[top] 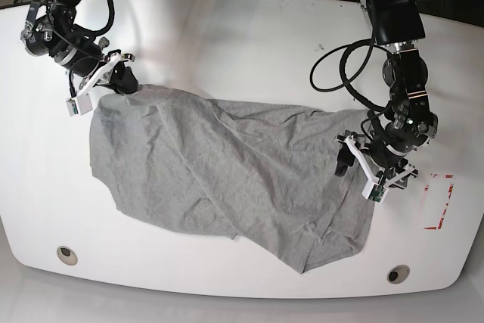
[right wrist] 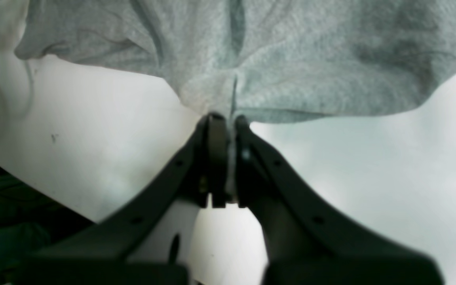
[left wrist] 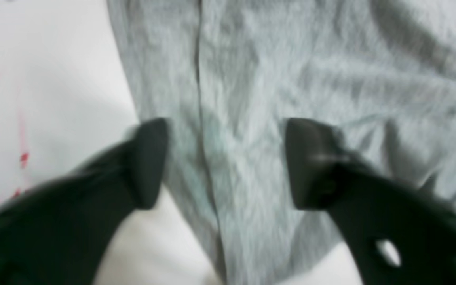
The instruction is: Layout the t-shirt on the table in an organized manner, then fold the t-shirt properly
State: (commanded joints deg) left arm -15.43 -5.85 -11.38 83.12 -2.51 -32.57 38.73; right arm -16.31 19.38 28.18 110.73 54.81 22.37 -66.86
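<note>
**T-shirt spread across table, pinched at one corner by the right arm**

We see the t-shirt lying on the white table, spread wide but wrinkled, with long diagonal creases running across the middle. Its lower edge bunches into a fold near the front rim of the table, between the two grey grommets.

Right gripper: in its wrist view the jaws are pressed together on a thin ridge of grey cloth, so we log it as pinching the t-shirt. In the base view this grasp sits at the shirt's far corner on the view's left side, and the cloth is pulled taut toward it.

Left gripper: jaws spread wide apart, one fingertip over bare table just beside the cloth edge, the other over the fabric. A seam runs between them. We cannot tell whether the fingertips touch the cloth; this view is blurred.

The red dashed mark lies beside the left arm, apart from the shirt.

No containers are in view.
</note>
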